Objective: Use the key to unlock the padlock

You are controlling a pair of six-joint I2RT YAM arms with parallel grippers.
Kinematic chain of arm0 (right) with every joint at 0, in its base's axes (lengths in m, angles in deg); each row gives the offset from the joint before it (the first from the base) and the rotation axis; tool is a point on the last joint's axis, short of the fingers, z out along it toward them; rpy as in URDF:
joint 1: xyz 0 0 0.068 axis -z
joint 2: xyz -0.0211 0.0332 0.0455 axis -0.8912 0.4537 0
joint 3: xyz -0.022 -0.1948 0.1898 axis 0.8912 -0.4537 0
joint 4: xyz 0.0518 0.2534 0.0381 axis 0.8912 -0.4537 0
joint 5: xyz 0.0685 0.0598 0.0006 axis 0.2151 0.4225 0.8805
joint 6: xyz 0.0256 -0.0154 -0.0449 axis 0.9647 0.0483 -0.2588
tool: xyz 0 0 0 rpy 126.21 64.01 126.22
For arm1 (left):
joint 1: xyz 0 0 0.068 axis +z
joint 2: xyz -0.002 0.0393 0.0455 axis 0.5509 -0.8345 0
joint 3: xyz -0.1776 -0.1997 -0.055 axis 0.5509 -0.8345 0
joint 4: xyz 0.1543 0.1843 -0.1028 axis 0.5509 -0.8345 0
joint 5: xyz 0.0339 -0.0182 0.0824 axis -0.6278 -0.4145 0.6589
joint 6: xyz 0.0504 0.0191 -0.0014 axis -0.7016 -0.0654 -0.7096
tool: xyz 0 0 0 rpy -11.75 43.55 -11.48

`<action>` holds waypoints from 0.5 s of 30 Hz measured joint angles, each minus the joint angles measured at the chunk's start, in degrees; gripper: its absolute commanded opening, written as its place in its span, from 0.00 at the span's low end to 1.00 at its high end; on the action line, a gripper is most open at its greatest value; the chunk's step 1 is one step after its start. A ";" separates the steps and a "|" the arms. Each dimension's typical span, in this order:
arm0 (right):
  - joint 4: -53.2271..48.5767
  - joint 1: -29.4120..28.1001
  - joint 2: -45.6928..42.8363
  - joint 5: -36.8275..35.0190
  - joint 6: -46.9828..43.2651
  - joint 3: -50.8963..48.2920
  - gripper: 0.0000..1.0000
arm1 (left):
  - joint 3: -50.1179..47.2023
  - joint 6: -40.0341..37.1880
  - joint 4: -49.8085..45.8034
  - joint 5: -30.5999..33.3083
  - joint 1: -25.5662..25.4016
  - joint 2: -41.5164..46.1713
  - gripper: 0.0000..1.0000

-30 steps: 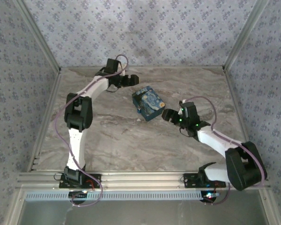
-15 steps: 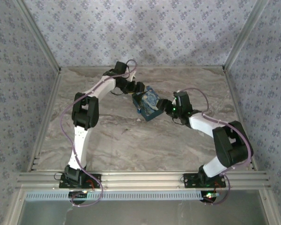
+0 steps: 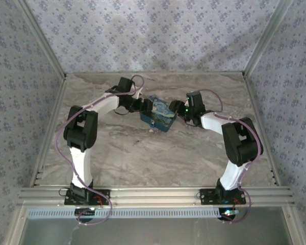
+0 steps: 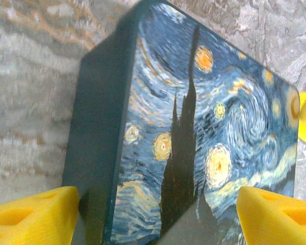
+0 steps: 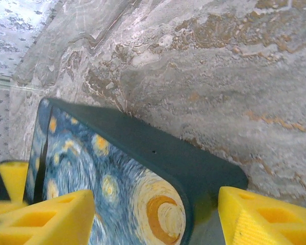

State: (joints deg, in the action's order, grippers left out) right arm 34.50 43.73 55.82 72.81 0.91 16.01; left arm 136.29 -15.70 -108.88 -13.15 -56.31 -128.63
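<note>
The padlock is in sight and the key is hidden. A blue-and-yellow starry-night box (image 3: 158, 113) lies closed on the marble table between both arms. My left gripper (image 3: 145, 106) comes at it from the left. In the left wrist view the box (image 4: 194, 127) fills the wide gap of that gripper (image 4: 158, 209), with one yellow finger (image 4: 35, 217) against its dark side wall and the other at the lid's near edge. My right gripper (image 3: 177, 109) straddles the box's opposite corner (image 5: 209, 168). Its jaws (image 5: 158, 209) are apart, one finger (image 5: 268, 217) just beside the dark corner.
The marble tabletop (image 3: 143, 153) has free room in front of the box. Patterned walls and aluminium frame posts (image 3: 257, 46) close in the back and sides. A metal rail (image 3: 153, 194) runs along the near edge by the arm bases.
Both arms moved in on the box from either side. The box shifted slightly left and turned. Both sets of jaws narrowed, the right more than the left.
</note>
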 measured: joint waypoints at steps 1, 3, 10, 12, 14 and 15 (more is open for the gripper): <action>-0.22 0.04 1.18 0.07 -0.07 1.44 0.63 | -1.81 0.39 0.55 0.44 -0.15 1.07 0.80; -0.79 0.04 3.23 0.48 -0.37 4.07 0.62 | -4.94 1.01 1.79 1.09 -0.42 2.89 0.80; -3.08 -0.31 10.03 2.95 -1.20 13.57 0.59 | -11.93 3.58 5.84 4.15 -0.72 7.54 0.81; -3.45 -0.42 10.45 3.06 -1.25 14.51 0.60 | -12.07 3.93 5.99 5.18 -0.79 7.76 0.81; -3.63 -0.59 10.45 3.10 -1.31 14.64 0.62 | -12.17 4.17 6.25 6.05 -0.79 7.89 0.81; -3.80 -0.70 10.45 3.17 -1.46 14.64 0.62 | -12.55 4.26 6.71 6.45 -0.76 8.13 0.82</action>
State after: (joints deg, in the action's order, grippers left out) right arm 30.70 43.03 66.26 75.98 -0.56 30.65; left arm 123.74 -11.44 -102.17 -6.70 -57.07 -120.50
